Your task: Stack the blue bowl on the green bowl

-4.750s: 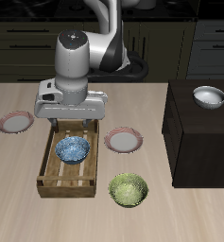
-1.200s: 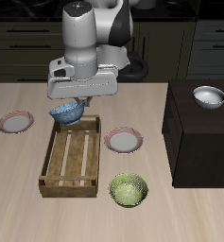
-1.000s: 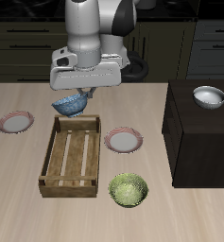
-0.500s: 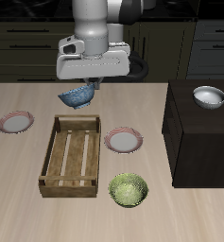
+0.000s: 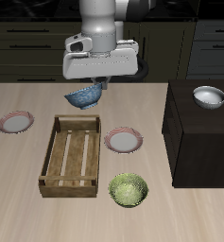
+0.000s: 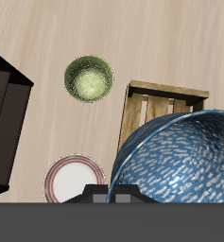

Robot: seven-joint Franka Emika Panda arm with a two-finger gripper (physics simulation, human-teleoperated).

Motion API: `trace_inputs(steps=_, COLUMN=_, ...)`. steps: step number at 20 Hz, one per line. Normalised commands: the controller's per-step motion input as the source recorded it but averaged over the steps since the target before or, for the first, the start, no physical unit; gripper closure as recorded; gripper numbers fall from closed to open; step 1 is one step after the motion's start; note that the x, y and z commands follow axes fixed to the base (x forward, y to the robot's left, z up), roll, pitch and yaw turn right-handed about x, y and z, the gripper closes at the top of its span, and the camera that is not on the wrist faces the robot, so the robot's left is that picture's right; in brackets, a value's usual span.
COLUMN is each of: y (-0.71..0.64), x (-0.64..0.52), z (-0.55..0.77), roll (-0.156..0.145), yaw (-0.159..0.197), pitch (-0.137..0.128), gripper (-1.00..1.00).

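Three bowls: blue bowl (image 5: 85,95) pinched at rim by gripper (image 5: 96,87) fingers, lifted in air above back end of crate (image 5: 72,157), tilted; green bowl (image 5: 129,189) on surface (image 5: 19,203) near front edge, beside crate; white-grey bowl (image 5: 209,95) on dark cabinet (image 5: 200,142). Two red-rimmed plates: one (image 5: 124,141) beside crate, between it and cabinet, other (image 5: 15,122) on opposite side. One wooden crate, slatted. Surface light wood. Behind, dark kitchen drawers.

blue-white speckled bowl (image 5: 85,96), mottled yellow-green bowl (image 5: 129,189), red-rimmed plates (image 5: 124,141)
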Motion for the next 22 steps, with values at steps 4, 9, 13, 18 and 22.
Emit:
trace_inputs(steps=4, y=0.09, x=0.26, z=0.13, roll=-0.006, yaw=-0.020, pitch=0.014, gripper=1.00)
trace_inputs(steps=9, y=0.19, x=0.31, z=0.09, roll=-0.007, yaw=-0.020, pitch=0.011, gripper=1.00)
trace_inputs(steps=13, y=0.18, x=0.23, z=0.05, roll=-0.005, yaw=-0.008, pitch=-0.002, gripper=1.00)
trace_inputs(steps=18, y=0.13, x=0.28, z=-0.04, roll=-0.025, yaw=-0.017, pitch=0.012, gripper=1.00)
trace_inputs(steps=22, y=0.12, x=0.23, z=-0.02, roll=-0.031, yaw=-0.003, pitch=0.005, gripper=1.00)
